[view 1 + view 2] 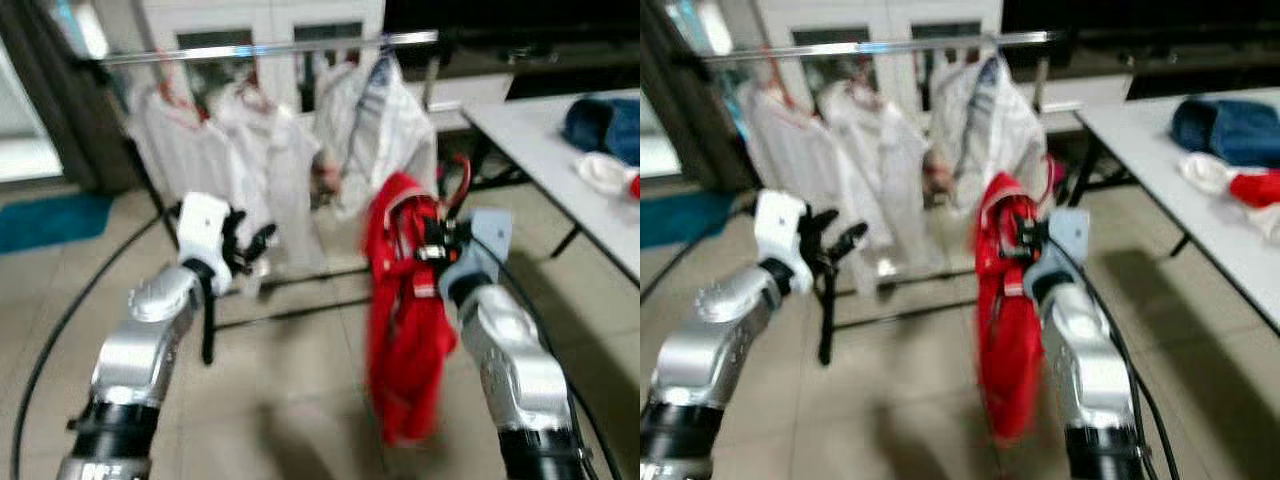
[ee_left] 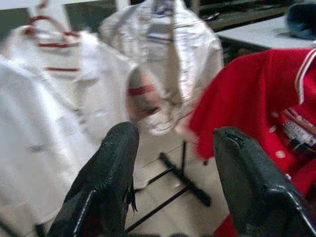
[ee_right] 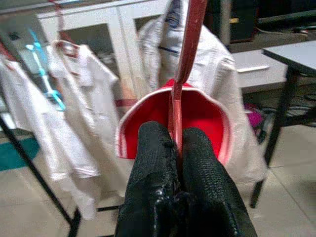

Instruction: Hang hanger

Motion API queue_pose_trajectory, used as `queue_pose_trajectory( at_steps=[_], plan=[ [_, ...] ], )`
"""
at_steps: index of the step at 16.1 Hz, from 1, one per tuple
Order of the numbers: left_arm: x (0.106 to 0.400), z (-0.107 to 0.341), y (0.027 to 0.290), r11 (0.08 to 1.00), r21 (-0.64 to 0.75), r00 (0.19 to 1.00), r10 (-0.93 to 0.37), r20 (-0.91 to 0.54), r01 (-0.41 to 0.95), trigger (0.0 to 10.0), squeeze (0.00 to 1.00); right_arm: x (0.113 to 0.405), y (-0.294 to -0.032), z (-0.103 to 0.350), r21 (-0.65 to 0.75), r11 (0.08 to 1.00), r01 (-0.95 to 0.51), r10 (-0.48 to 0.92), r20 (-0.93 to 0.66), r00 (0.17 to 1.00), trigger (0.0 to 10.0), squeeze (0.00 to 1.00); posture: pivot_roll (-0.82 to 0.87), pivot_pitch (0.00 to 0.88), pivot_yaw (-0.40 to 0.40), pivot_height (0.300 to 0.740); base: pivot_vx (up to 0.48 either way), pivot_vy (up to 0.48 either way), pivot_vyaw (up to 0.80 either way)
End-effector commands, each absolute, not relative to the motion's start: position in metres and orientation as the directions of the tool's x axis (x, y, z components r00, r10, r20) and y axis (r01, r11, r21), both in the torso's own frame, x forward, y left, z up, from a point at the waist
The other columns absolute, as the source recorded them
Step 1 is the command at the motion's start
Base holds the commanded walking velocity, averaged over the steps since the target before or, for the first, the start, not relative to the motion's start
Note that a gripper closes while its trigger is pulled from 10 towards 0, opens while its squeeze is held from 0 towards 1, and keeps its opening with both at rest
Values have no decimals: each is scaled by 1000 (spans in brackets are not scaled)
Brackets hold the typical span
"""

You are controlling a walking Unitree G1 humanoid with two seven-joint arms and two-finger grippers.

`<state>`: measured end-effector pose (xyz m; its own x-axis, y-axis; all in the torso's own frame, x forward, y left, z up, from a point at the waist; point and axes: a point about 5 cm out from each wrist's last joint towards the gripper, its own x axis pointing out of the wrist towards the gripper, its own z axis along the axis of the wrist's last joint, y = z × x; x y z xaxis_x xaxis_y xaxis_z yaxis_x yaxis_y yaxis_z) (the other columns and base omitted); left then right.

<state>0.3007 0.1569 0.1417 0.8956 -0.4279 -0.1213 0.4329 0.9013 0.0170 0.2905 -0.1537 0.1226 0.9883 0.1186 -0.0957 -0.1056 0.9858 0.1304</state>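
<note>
The red hanger (image 3: 185, 59) is pinched tight between the two black fingers (image 3: 153, 163) of the right gripper (image 1: 432, 245), and a red shirt (image 1: 405, 330) is seen draped from it, held up ahead of the robot at right of centre. In the right wrist view only the hanger's stem can be followed; its hook is cut off at the frame's edge. In the head views a red curve is glimpsed just above the gripper, but the blur leaves its shape unclear.

The left gripper (image 1: 245, 250) is raised to the left of the red shirt, its fingers (image 2: 103, 182) spread wide apart with nothing held between them. Past them, in the left wrist view, the red shirt is seen close by.

Farther off, a silver rail (image 1: 270, 47) is stretched across the scene, and white garments (image 1: 215, 150) are hung along it, one on a red hanger of its own (image 2: 47, 22). The rack's dark base bars (image 1: 300, 300) are partly hidden behind the left forearm and the clothes.

On the right a white table (image 1: 540, 150) is cut off by the frame's edge; a blue bundle (image 1: 605, 125) and a white item (image 1: 602, 172) are laid on it, both too blurred to be told apart further. A black cable (image 1: 60, 310) is curved over the tiled floor (image 1: 300, 400) at the left.
</note>
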Motion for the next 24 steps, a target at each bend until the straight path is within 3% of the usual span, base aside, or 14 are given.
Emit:
queue_pose_trajectory(
  at_steps=[1, 20, 24],
  plan=[
    [299, 142, 159, 903, 35, 898, -422, -125, 429, 10000, 0, 292, -153, 131, 133, 985, -113, 121, -52, 991, 10000, 0, -70, 0, 15, 740, 352, 0, 0],
    [294, 136, 157, 896, 38, 890, -434, -137, 443, 10000, 0, 294, -153, 135, 51, 984, -173, 174, -20, 984, 10000, 0, -66, 0, 5, 740, 352, 0, 0],
    [294, 136, 157, 896, 39, 890, -434, -138, 443, 10000, 0, 296, -153, 136, 23, 984, -176, 176, -14, 984, 10000, 0, -66, 0, 5, 740, 351, 0, 784]
  ],
)
